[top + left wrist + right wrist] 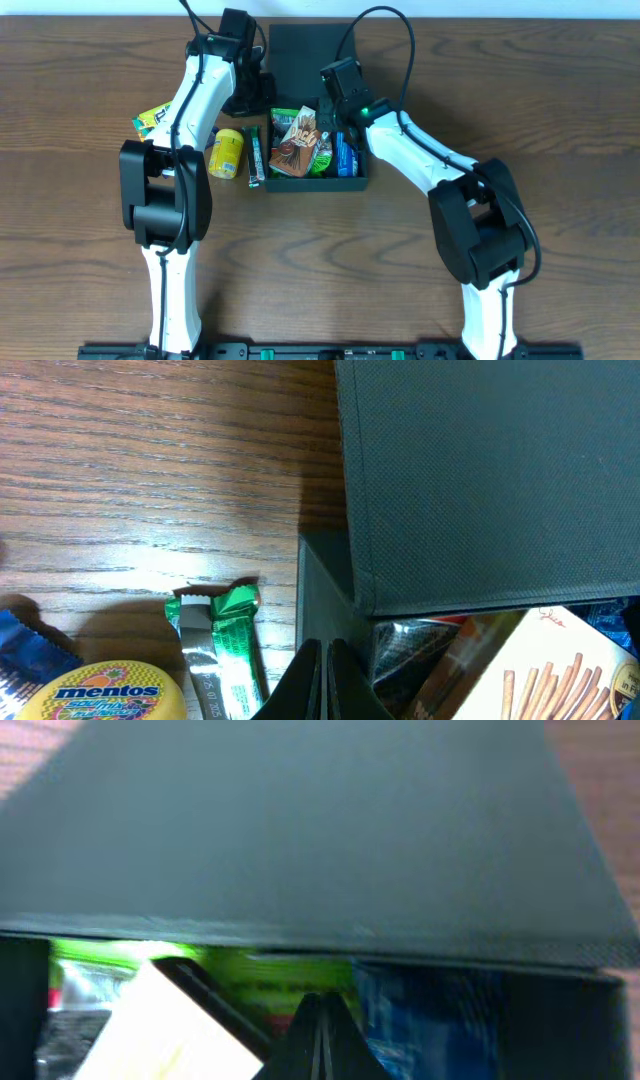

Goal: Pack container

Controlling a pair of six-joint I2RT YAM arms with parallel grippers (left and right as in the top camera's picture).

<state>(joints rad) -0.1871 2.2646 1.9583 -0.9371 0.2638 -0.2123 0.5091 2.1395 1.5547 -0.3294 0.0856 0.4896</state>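
Up by the middle of the wooden table's (560,100) far edge sits the dark teal container (315,183). Its lid (305,50) is flipped back toward the far edge, though I can't tell how steeply it stands. The box is stuffed with snacks: a biscuit-stick box (560,670), a green packet (321,155) and a blue packet (345,155).

The left gripper (324,660) is at the container's far-left corner with its fingers pressed together and only a hairline slit between them. The tips are right by the wall's rim, but I can't make out whether they're pinching it.

The right gripper (320,1015) is closed to a point too, just under the lid's edge and above the green and blue packets. Nothing shows between its fingers.

Out on the table, a green-wrapped bar (235,650) lies just beside the left wall. A yellow Mentos tub (228,152) comes next, and a yellow-green packet (152,120) sits further toward the left edge.
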